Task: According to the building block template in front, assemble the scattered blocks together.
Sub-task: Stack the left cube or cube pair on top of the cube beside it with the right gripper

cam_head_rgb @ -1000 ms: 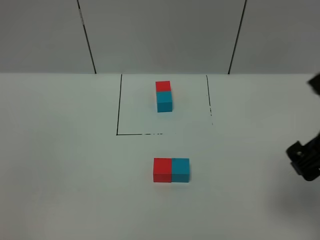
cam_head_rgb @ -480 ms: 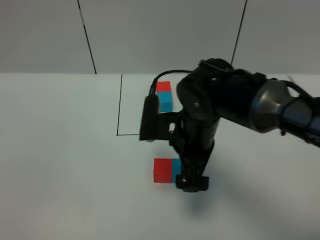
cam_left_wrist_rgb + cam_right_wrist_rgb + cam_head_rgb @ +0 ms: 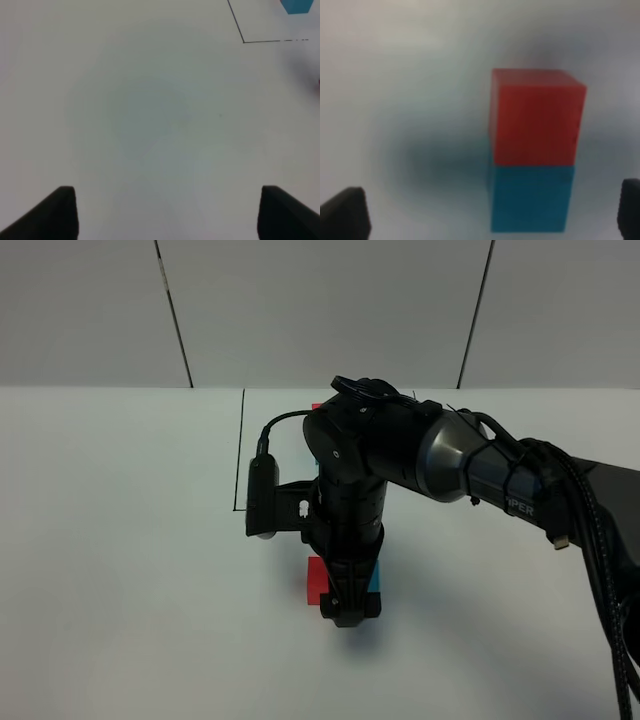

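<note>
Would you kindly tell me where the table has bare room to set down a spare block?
Free: the wide table stretch left of the black frame line, and the near strip before the right end effector. Crowded: the middle, where it hangs open over the touching red block and cyan block.

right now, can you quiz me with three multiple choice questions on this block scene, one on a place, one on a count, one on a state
1. Where is the right end effector?
A. over the loose red cube and cyan cube
B. parked off to the far left
C. out of the high view entirely

2. How many cubes show in the right wrist view?
A. one
B. two
C. four

3. What state is the right end effector in?
A. shut on the red cube
B. shut on the cyan cube
C. open, holding nothing

Answers:
1 A: the high view shows it hanging over the pair.
2 B: one red and one cyan, touching.
3 C: its fingertips stand wide on either side, clear of both cubes.
</note>
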Motion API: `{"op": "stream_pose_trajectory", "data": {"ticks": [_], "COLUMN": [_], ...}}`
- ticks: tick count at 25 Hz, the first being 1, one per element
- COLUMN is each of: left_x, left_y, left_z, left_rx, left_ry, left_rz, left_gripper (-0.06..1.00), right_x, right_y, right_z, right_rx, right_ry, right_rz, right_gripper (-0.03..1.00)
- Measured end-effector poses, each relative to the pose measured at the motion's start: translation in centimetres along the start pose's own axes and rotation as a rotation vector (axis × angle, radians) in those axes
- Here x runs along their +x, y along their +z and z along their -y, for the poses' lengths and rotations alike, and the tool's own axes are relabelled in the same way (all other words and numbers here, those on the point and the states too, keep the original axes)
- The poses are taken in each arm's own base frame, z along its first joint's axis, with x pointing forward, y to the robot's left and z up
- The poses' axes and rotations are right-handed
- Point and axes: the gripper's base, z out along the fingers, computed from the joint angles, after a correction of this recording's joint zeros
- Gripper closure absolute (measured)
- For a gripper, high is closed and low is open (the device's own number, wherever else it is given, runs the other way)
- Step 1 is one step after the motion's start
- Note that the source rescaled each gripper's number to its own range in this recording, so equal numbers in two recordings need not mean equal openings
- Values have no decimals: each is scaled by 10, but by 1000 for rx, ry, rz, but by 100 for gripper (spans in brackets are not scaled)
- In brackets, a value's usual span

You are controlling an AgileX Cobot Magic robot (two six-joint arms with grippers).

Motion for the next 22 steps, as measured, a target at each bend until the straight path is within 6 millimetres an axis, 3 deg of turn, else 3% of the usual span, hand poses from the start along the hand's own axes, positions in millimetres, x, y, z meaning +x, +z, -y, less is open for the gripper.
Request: {"op": "stream_pose_trajectory", "data": {"ticks": [10,17,22], "left_x": [0,0,0], "left_y": [0,0,0], "left_z": [0,0,0], "left_rx": [0,0,-1], "left_ry": [0,0,0], "left_rz": [0,0,0], "left_gripper": [33,33,33], "right_x": [20,16,15], "right_y": [40,44,60], "right_z": [23,26,25], "right_rx": [-47,-37,-66], "right_ry": [68,107,118], "right_rz": [8,77,72], "right_gripper": [-3,-3,-3]}}
